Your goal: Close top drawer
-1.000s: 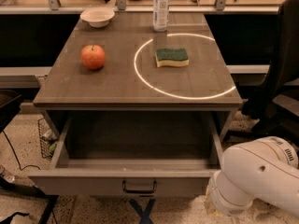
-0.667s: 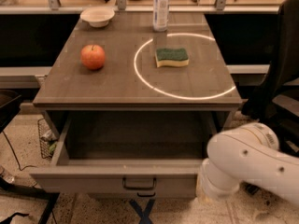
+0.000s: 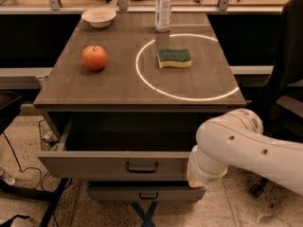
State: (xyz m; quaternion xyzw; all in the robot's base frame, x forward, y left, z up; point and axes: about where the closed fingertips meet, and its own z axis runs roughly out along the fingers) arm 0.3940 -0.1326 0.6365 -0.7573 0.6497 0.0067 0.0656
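Note:
The top drawer of the grey-brown wooden table stands partly open, its front panel pulled out below the tabletop edge, with a small dark handle at its centre. Its dark inside shows above the panel. My white arm reaches in from the right, and its end is against the right part of the drawer front. The gripper is at that end, by the panel's right side, hidden behind the arm.
On the tabletop are a red apple, a green-yellow sponge inside a lit ring, a water bottle and a white bowl. A lower drawer sits beneath. A black chair stands right, cables on the floor at left.
My arm has moved left against the drawer front. The top drawer has slid inward and sticks out less than before.

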